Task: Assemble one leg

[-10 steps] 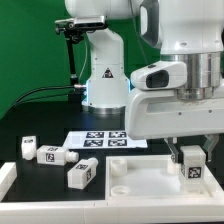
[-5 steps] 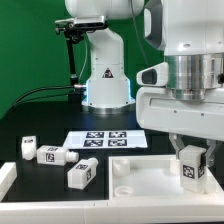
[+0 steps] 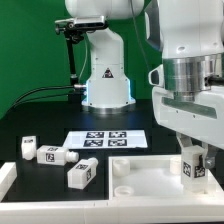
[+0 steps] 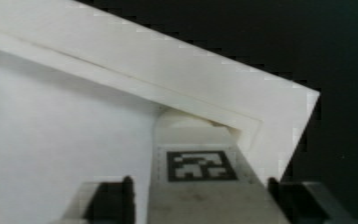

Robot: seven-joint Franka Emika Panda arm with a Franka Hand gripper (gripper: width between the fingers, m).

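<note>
Claw (image 3: 194,160) opening around the leg (image 3: 190,167), upright above the white panel (image 3: 140,172) near its corner at the exterior view's right; tagged face (image 4: 199,166) between both fingers (image 4: 108,198); three more blocks (image 3: 81,172) loose on the black desk (image 3: 40,130) beside marker board (image 3: 108,139)

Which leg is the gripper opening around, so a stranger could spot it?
Find the big white panel at the front of the black table. At its corner on the exterior view's right, one leg stands upright between the gripper fingers. The other legs lie loose off the panel.
</note>
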